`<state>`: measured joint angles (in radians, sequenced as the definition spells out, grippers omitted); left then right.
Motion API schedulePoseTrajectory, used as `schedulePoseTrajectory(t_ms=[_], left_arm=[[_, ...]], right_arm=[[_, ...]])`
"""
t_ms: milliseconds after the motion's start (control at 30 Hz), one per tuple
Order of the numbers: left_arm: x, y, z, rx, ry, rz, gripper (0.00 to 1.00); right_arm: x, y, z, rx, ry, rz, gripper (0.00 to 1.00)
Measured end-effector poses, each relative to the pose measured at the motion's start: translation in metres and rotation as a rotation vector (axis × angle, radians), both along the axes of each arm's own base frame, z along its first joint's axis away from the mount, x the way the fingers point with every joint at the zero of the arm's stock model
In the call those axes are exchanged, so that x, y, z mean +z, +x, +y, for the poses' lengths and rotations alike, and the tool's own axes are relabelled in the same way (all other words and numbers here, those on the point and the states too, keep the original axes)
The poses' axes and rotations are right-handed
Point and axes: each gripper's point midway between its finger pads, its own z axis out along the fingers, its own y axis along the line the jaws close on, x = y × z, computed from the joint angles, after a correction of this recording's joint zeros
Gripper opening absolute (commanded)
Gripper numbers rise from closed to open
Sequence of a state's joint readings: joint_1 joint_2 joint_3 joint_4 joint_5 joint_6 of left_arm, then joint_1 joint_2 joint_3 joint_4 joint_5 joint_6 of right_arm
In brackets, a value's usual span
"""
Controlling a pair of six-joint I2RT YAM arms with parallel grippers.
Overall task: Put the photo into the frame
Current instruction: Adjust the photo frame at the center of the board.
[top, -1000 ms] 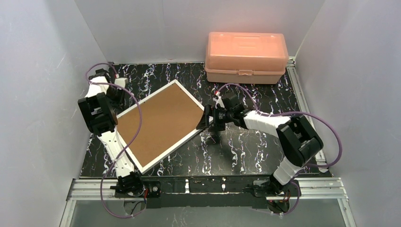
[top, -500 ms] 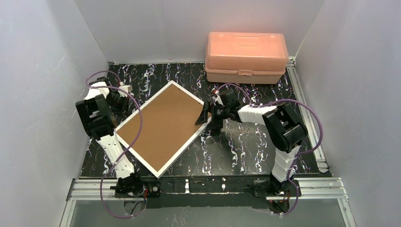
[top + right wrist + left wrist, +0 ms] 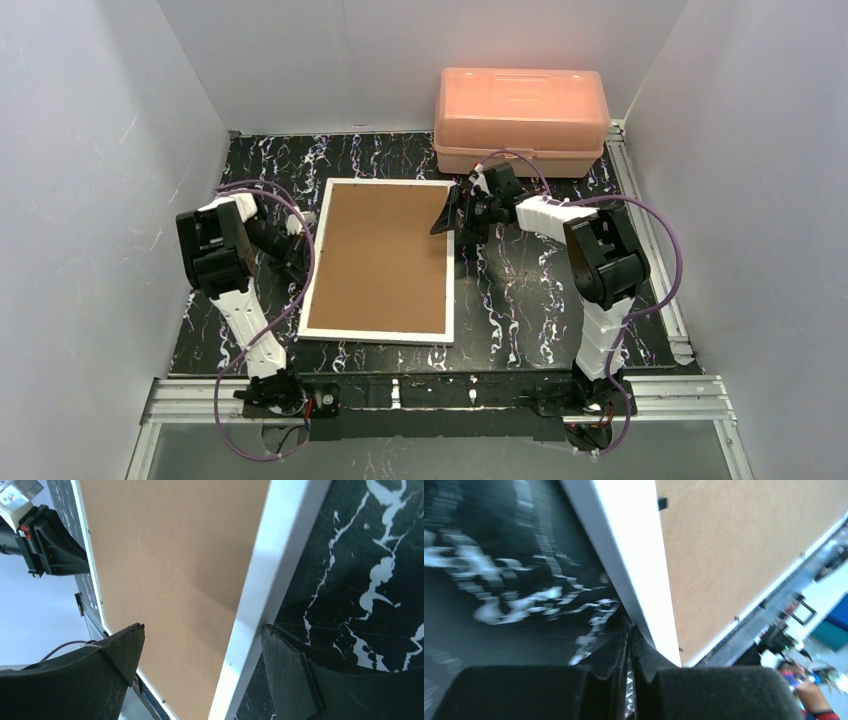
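Note:
The frame [image 3: 382, 255] lies face down, its brown board back up, its sides square to the table's edges. My left gripper [image 3: 303, 243] is shut with nothing between its fingers, its tips against the frame's left white edge [image 3: 634, 555]. In the left wrist view the gripper [image 3: 629, 627] touches that edge low down. My right gripper [image 3: 452, 222] stands open astride the frame's right edge near the far right corner. In the right wrist view the gripper [image 3: 202, 627] has one finger over the board [image 3: 175, 555] and the other on the table outside. The photo is out of view.
A pink plastic box [image 3: 521, 107] stands shut at the back right, just behind the right gripper. Black marbled table top [image 3: 520, 300] shows right of the frame. Grey walls close in the left, right and back.
The frame has turned counterclockwise from a diagonal lie to square with the table. The right gripper swung toward the back with its corner. The left gripper moved nearer along the left edge.

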<state>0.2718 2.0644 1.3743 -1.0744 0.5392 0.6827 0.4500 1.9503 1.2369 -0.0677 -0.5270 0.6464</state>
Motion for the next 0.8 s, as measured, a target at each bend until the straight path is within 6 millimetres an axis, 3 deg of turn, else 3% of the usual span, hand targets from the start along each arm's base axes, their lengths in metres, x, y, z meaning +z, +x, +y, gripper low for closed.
schedulePoseTrajectory(t_ms=[133, 233, 300, 467, 567, 667, 800], left_arm=[[0.007, -0.027, -0.015, -0.038, -0.073, 0.076, 0.08], [0.017, -0.028, -0.012, -0.023, -0.084, 0.072, 0.11], [0.025, -0.012, -0.002, 0.012, -0.070, 0.031, 0.12], [0.046, 0.057, 0.034, 0.166, 0.011, -0.162, 0.16], [0.050, 0.092, 0.043, 0.259, 0.012, -0.210, 0.15], [0.031, 0.120, 0.040, 0.313, -0.006, -0.199, 0.14], [0.000, 0.115, 0.013, 0.307, -0.040, -0.097, 0.13]], right_arm=[[-0.005, -0.012, -0.007, 0.015, -0.018, 0.031, 0.93], [-0.006, -0.021, -0.011, 0.023, -0.026, 0.055, 0.92], [-0.005, -0.023, -0.011, 0.027, -0.022, 0.059, 0.91], [-0.004, -0.024, -0.009, 0.028, -0.006, 0.065, 0.90], [-0.009, -0.031, -0.008, 0.028, -0.002, 0.087, 0.90], [-0.016, -0.040, -0.008, 0.031, -0.009, 0.109, 0.89], [-0.016, -0.048, -0.005, 0.027, -0.010, 0.108, 0.89]])
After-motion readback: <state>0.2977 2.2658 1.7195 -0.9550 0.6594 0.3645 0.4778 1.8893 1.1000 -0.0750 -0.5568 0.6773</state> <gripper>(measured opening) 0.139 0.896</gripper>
